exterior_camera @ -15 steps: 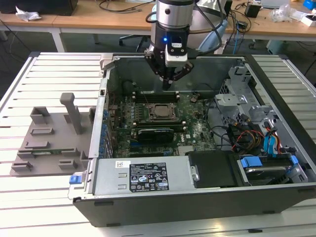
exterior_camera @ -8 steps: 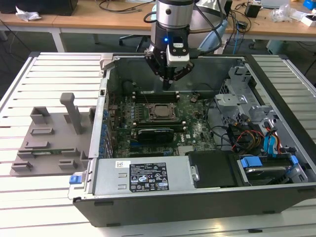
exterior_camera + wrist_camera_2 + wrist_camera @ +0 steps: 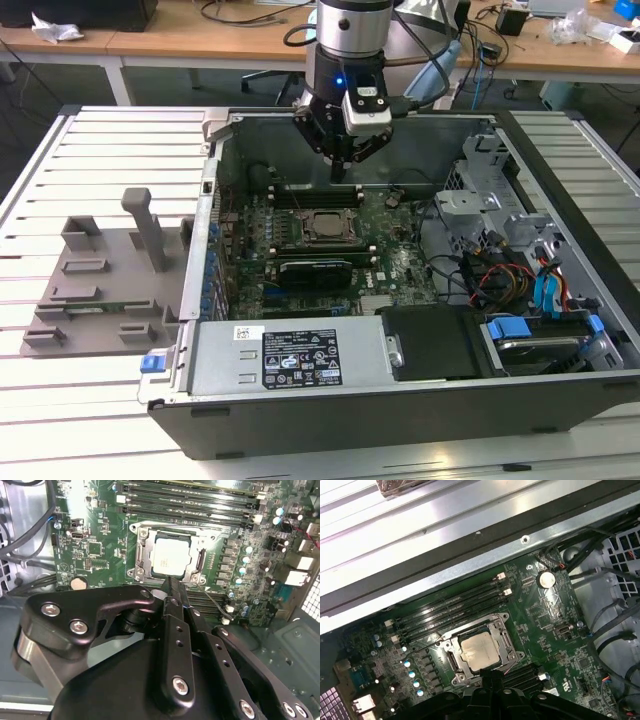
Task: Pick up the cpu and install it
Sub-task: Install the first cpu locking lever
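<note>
The cpu (image 3: 170, 556) sits seated in the socket frame (image 3: 141, 555) on the motherboard (image 3: 95, 555) inside the computer case (image 3: 560, 180). End effector (image 3: 338, 172) hangs just above the socket frame, fingers pinched together, holding nothing. A white label (image 3: 300, 357), print unreadable, lies on the power supply cover (image 3: 225, 360), well apart from the socket frame.

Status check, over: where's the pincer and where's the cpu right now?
Pincer shut, empty, above the motherboard. Cpu seated in the socket frame, in both wrist views. Nothing but the pincer over the socket.
</note>
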`<state>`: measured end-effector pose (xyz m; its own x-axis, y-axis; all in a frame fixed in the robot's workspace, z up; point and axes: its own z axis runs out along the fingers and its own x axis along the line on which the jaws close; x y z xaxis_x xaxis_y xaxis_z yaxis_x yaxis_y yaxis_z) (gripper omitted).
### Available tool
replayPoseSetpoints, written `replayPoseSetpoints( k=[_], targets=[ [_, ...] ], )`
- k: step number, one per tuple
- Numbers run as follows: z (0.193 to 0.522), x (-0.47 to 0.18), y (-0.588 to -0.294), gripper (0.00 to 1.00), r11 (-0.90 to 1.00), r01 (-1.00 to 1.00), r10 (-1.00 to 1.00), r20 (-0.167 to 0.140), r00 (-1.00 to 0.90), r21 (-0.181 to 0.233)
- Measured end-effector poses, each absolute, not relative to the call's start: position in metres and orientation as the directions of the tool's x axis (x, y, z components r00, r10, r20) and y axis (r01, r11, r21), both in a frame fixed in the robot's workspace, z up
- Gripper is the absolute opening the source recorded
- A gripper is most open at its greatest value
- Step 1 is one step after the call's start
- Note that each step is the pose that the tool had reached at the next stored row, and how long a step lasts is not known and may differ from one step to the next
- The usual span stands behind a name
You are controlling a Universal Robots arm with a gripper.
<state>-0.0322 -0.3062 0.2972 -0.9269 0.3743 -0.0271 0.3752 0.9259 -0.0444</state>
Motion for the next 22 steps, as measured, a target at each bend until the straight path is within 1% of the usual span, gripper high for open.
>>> replayPoseSetpoints(
  k=[22],
  targets=[
    [0.2972, -0.0322, -0.3062, 0.11, 0.972, 0.231, 0.23, -0.027, -0.973, -0.044]
  ],
)
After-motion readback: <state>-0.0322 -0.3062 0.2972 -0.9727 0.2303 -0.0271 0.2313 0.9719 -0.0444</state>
